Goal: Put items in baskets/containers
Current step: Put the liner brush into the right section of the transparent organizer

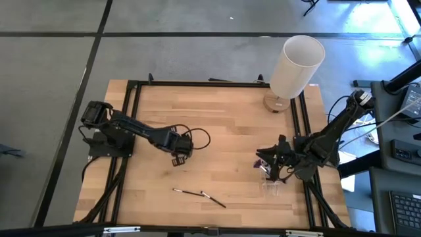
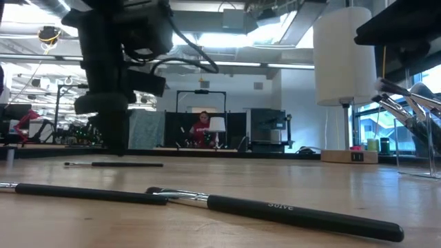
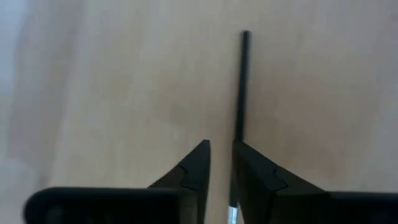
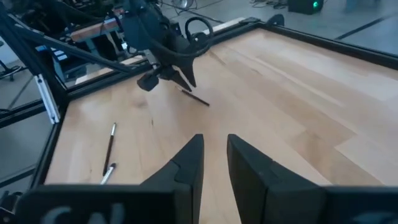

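Observation:
Two thin black brushes (image 1: 199, 194) lie end to end on the wooden table near its front edge, close up in the low view (image 2: 275, 210). A third black brush (image 3: 241, 81) lies flat on the table under my left gripper (image 3: 221, 144). That gripper points steeply down at mid-left (image 1: 179, 159), its fingers a narrow gap apart. My right gripper (image 4: 214, 137) hovers at the right side, pointing almost level toward the left arm, narrowly open on nothing. Below it stands a small clear box (image 1: 270, 187). My left gripper's fingers come from above and stand over the third brush, along its length. One finger (image 3: 261, 174) hides part of the handle (image 3: 237, 127). I cannot tell whether the fingers touch the brush.
A tall white cylinder (image 1: 297, 64) on a round wooden base stands at the far right corner. Black frame rails (image 1: 197, 83) run along the table's edges. Bare wood lies between the two arms. A person shows far off in the room (image 2: 202, 129).

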